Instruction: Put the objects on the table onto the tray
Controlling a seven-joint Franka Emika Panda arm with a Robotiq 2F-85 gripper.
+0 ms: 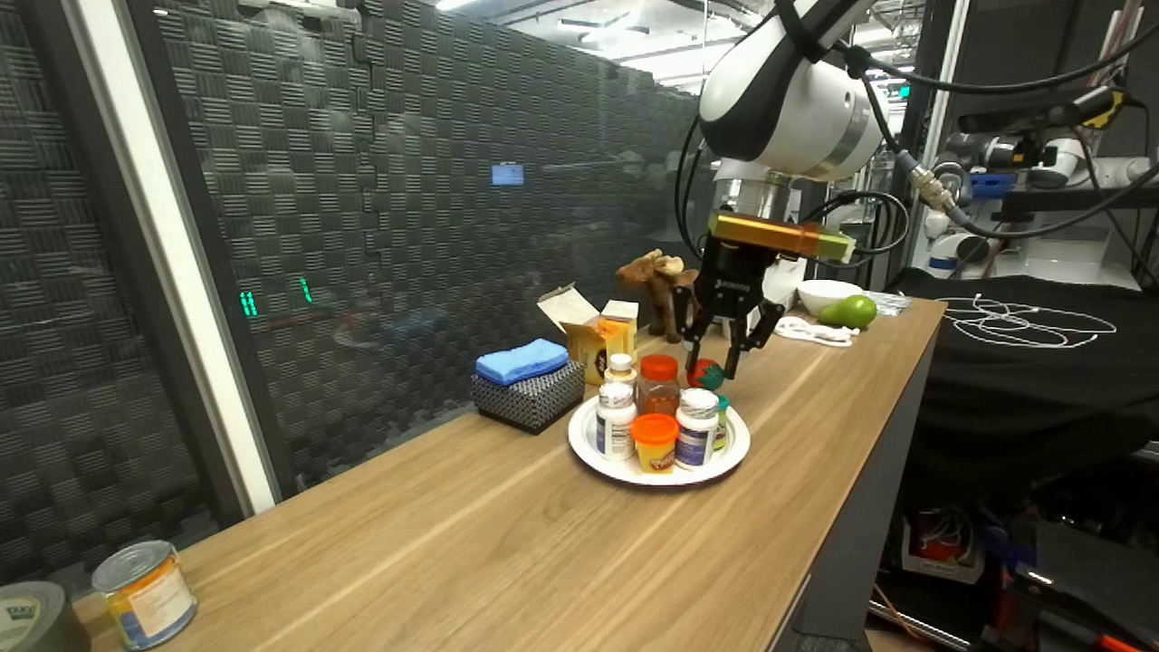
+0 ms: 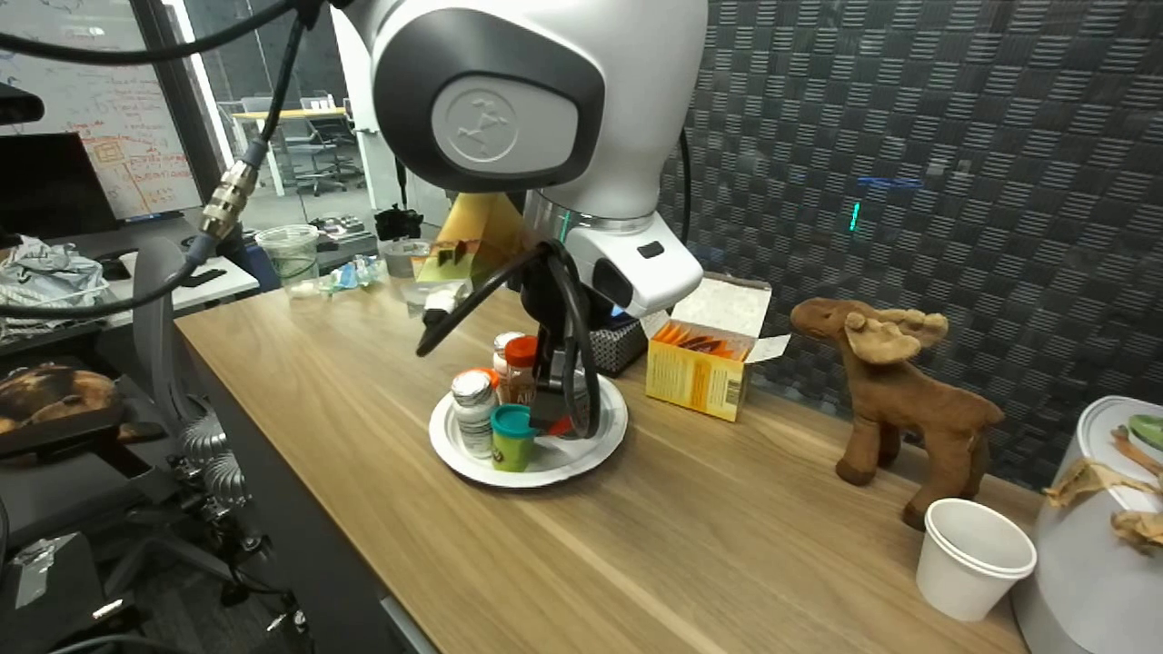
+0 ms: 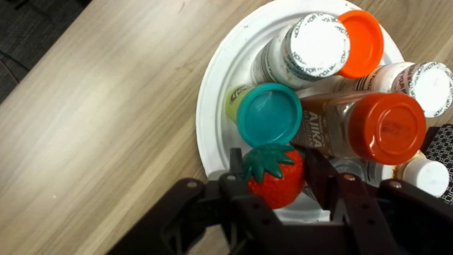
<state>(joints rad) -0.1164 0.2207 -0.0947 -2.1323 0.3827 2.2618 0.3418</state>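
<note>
A round white plate (image 1: pixel 579 448) serves as the tray. On it crowd white pill bottles (image 1: pixel 616 426), an orange-lidded tub (image 1: pixel 656 445), a red-capped spice jar (image 1: pixel 658 389), a small white-capped bottle (image 1: pixel 620 369) and a teal-lidded green tub (image 2: pixel 513 440). My gripper (image 1: pixel 712 369) points down over the robot-side part of the plate. Its fingers are shut on a red toy strawberry with green leaves (image 3: pixel 279 184), touching it on both sides. The strawberry appears a little above the plate, beside the teal lid and spice jar. In an exterior view the gripper mostly hides it (image 2: pixel 559 426).
Behind the plate stand a black patterned box (image 1: pixel 530 398) with a blue cloth (image 1: pixel 522 361), an open yellow box (image 2: pixel 698 377) and a brown toy moose (image 2: pixel 909 400). Paper cups (image 2: pixel 972 563), a white bowl (image 1: pixel 828 294), a green fruit (image 1: pixel 851 312), a can (image 1: pixel 145 598) and tape (image 1: pixel 36 620) lie farther off.
</note>
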